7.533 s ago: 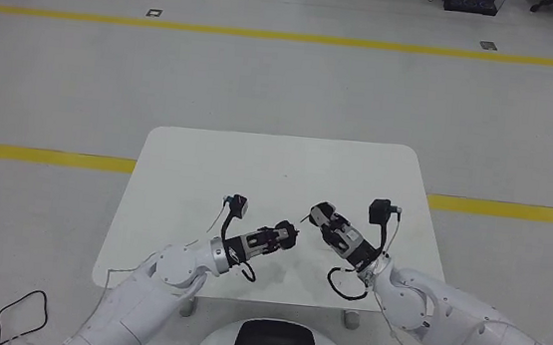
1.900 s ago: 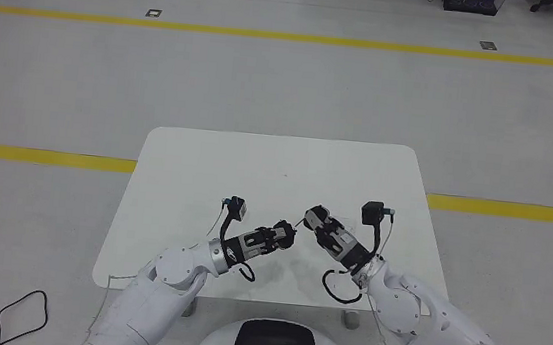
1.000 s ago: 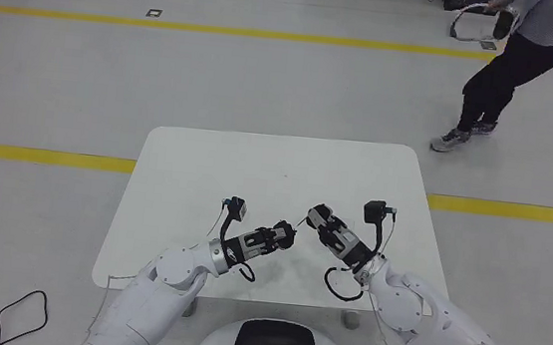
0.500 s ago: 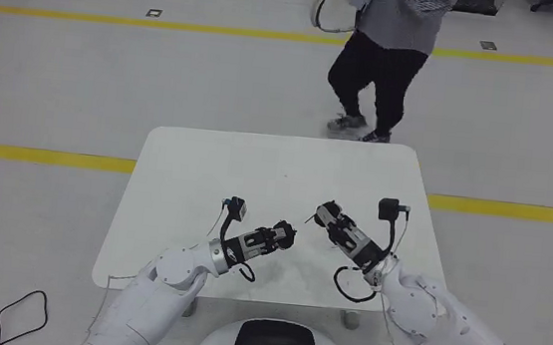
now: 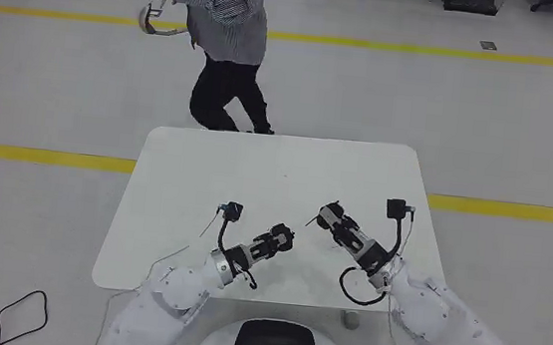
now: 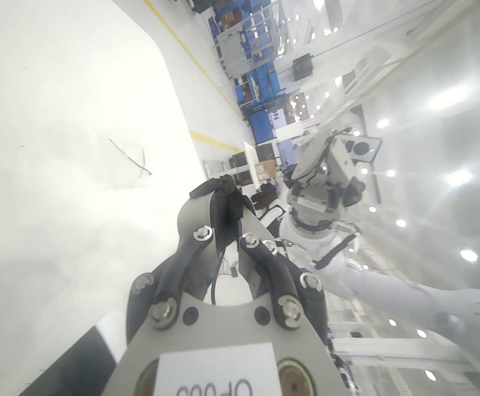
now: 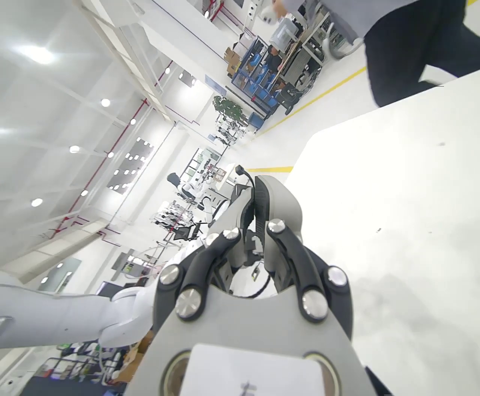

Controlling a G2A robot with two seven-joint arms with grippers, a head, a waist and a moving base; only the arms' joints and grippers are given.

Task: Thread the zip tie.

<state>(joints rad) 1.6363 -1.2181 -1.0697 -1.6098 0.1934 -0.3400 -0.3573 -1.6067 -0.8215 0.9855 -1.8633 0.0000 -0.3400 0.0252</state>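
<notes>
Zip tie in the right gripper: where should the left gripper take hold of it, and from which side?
Probably the thin tail of the zip tie that pokes out of the shut right gripper, since it looks like the only free part. The tail points toward the left gripper, so come in from that side. Close across the tail rather than along it, near the right fingertips, where it should flex least.

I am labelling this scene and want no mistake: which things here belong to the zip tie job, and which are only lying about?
For the job:
zip tie, its end sticking out of the shut right gripper
left gripper, also shut

Only around:
table
yellow floor line
</notes>
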